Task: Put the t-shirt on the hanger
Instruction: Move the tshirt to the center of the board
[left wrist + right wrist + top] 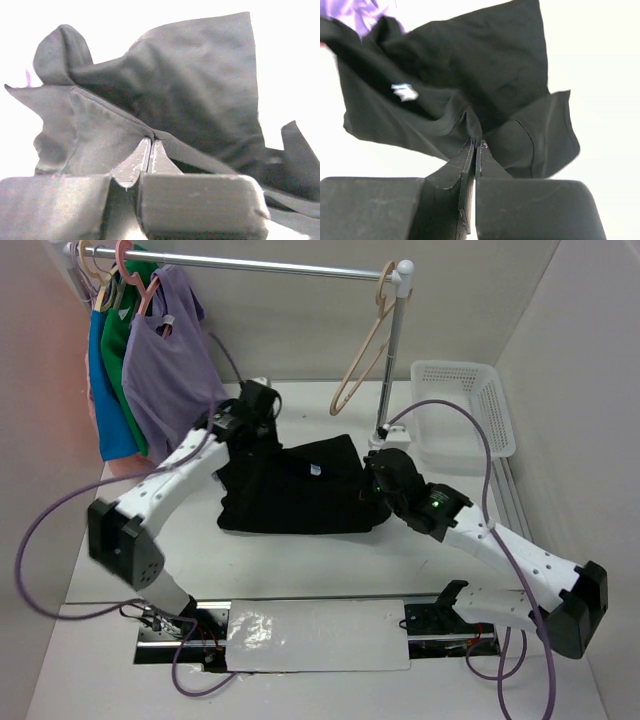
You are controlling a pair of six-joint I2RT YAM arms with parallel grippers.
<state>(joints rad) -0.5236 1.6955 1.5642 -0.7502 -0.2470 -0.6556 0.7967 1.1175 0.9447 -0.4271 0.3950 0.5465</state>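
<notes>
The black t-shirt (295,490) lies bunched on the white table between my two arms. My left gripper (243,436) is shut on a fold at the shirt's left upper edge; the left wrist view shows the jaws pinched tight on the fabric (200,90). My right gripper (377,480) is shut on the shirt's right edge, and the right wrist view shows cloth (485,65) gathered at the fingertips. The beige hanger (366,350) hangs by its hook from the right end of the rail, apart from the shirt.
A metal rail (250,264) runs across the back on a post (393,360). A lilac top (170,350), a green garment (122,340) and a blue one (105,390) hang on pink and beige hangers at its left end. A white basket (462,405) stands at the back right.
</notes>
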